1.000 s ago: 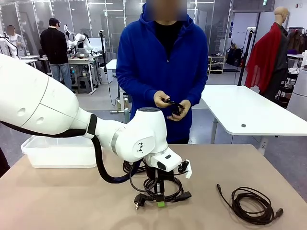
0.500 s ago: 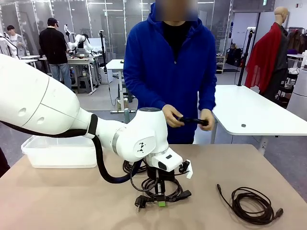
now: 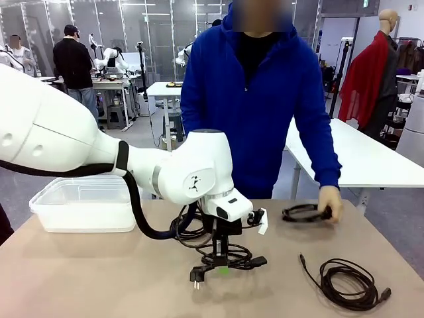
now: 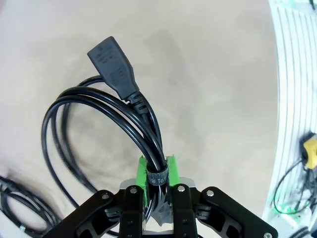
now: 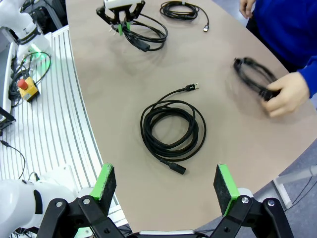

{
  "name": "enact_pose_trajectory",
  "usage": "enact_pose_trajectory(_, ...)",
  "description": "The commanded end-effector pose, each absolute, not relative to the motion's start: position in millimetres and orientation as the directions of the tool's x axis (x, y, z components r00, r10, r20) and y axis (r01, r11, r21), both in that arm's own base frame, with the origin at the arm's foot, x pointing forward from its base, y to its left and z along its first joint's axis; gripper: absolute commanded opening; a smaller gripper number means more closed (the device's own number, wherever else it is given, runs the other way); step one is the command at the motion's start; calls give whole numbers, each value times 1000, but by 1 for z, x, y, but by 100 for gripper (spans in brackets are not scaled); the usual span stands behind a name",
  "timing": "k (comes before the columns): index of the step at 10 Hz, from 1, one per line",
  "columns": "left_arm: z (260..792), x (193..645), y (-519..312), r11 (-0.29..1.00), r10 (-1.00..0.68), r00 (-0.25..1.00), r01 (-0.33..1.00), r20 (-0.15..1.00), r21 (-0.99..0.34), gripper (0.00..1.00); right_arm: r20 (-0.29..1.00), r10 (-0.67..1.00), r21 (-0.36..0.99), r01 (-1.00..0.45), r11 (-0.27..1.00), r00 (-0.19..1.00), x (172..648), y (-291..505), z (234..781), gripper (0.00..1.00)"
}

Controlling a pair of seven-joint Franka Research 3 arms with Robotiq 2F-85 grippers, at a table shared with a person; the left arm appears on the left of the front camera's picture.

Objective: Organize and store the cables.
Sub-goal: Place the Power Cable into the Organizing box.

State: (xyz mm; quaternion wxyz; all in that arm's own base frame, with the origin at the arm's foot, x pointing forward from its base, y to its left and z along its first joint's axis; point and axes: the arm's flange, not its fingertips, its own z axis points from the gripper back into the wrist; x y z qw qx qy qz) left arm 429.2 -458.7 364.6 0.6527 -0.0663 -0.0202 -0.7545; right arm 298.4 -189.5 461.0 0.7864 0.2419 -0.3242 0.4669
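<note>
Tightly, left hand [image 4: 157, 171] pinches glossy looped cable [image 4: 113, 64].

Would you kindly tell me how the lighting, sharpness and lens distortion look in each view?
Front view: even overhead light, only faint shadows on the table, foreground sharp. Left wrist view: the cable in the left gripper is crisp, with a soft shadow beneath it. Right wrist view: wide-angle bending curves the table edge; the coiled cable is sharp.
</note>
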Motion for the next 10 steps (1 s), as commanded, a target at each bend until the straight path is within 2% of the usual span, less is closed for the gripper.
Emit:
enact_pose_trajectory(1, 388, 419, -437, -191, -977, -187, 981, 102, -36, 0, 751, 570, 62, -895, 442, 334, 297, -187, 459, 100)
enact_pose_trajectory(5, 404, 415, -431, -198, -975, -199, 980, 102, 22, 0, 751, 570, 62, -895, 442, 334, 297, -187, 459, 100)
enact_pose_trajectory(10, 406, 421, -439, -169, -981, -169, 986, 100, 6, 0, 751, 570, 62, -895, 442, 334, 297, -187, 459, 100)
